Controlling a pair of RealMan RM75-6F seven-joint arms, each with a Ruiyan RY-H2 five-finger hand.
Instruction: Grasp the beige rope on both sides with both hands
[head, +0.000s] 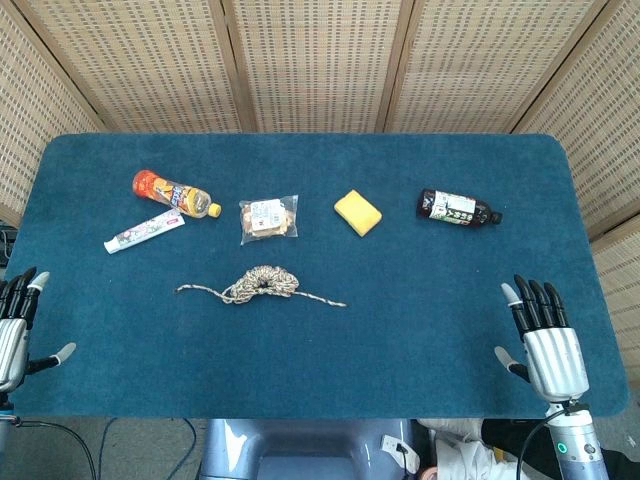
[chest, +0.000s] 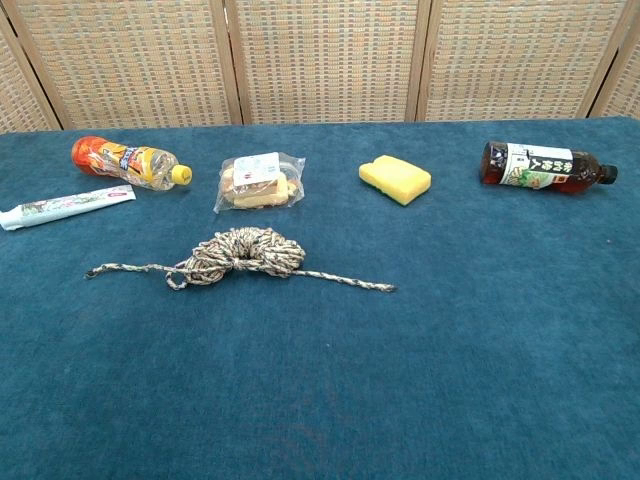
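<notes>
Your left hand (head: 14, 325) sits at the table's near left corner, fingers spread and holding nothing; your right hand (head: 545, 340) sits at the near right corner, fingers straight and apart, likewise empty; neither shows in the chest view.

The beige rope (head: 262, 284) lies between them, well apart from both, a loose coil with one tail running toward 9 o'clock and the other toward 4 o'clock across the blue table (head: 420, 330).

Beyond the rope, at 12 o'clock, lies a clear snack packet (head: 268, 219); at 10 o'clock an orange bottle (head: 175, 194) on its side with a toothpaste tube (head: 144, 232) just beside it; at 1 o'clock a yellow sponge (head: 358, 212); at 2 o'clock a dark bottle (head: 458, 209) on its side.
</notes>
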